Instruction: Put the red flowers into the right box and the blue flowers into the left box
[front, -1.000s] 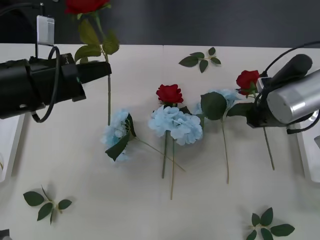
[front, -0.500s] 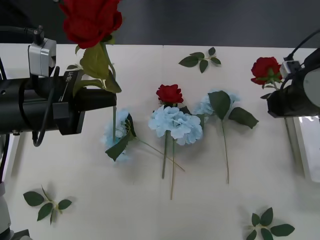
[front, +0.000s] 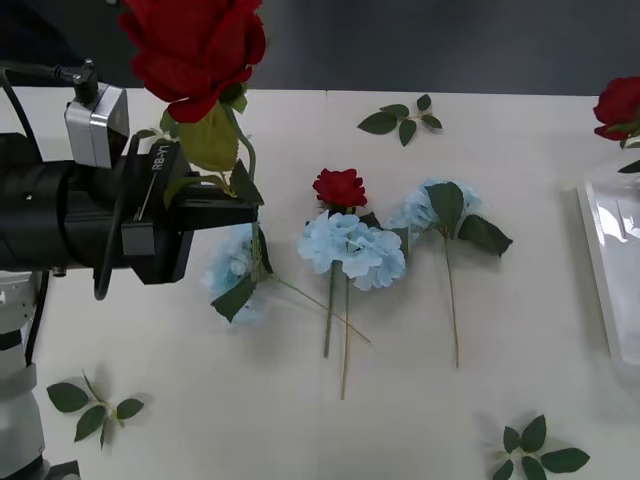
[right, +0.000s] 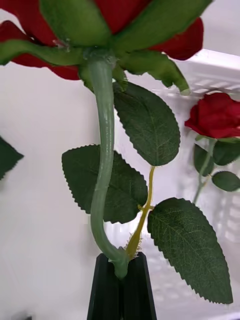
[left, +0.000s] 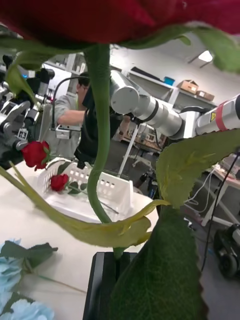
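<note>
My left gripper (front: 238, 205) is shut on the stem of a red flower (front: 195, 45) and holds it high over the table's left side; its black fingers (left: 107, 280) clamp the stem. My right gripper (right: 120, 264) is shut on another red flower (right: 125, 20), which hangs above the right box (right: 220, 65); its bloom (front: 620, 105) shows at the far right. One red flower (right: 217, 115) lies in that box (front: 600, 270). A red flower (front: 340, 187) and three blue flowers (front: 352, 248) (front: 232, 265) (front: 425, 208) lie mid-table. The left box is hidden.
Loose green leaf sprigs lie at the back centre (front: 403, 118), front left (front: 95, 405) and front right (front: 535, 450). My left arm's black body (front: 60, 215) covers the table's left part. Bare table lies in front of the flower stems.
My left gripper has lifted its red flower higher and a little rightward. My right arm has carried its red flower rightward, out past the front view's edge, over the right box.
</note>
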